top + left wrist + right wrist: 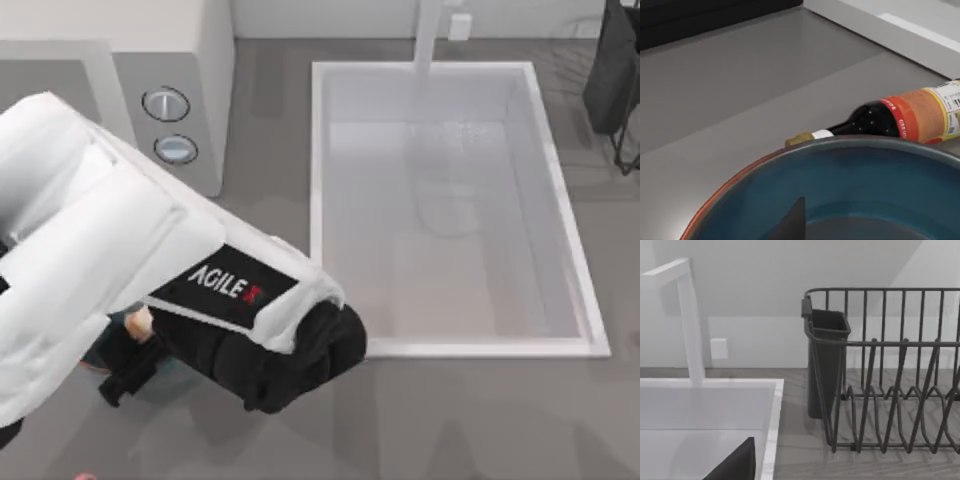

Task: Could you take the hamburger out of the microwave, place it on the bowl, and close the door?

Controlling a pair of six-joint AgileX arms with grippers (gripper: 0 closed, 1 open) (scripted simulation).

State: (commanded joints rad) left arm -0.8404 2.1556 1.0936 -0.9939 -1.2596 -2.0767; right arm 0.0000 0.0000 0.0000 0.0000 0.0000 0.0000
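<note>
1 "AGILEX" mark on left arm [150, 270] above bowl [850, 165]; left hand state unclear.

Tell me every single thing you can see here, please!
microwave: one, white, two silver knobs, back left of the table.
sink: one, white basin, middle of the table, with a white tap at its back.
bowl: one, blue with a reddish-orange rim, right below the left wrist camera.
bottle: one, dark with an orange label, lying on its side just past the bowl.
dish rack: one, dark wire with a cutlery cup, right of the sink.
hamburger: one, a pale bit peeking out under the left arm.
left arm: white and black, over the table's front left.
</note>
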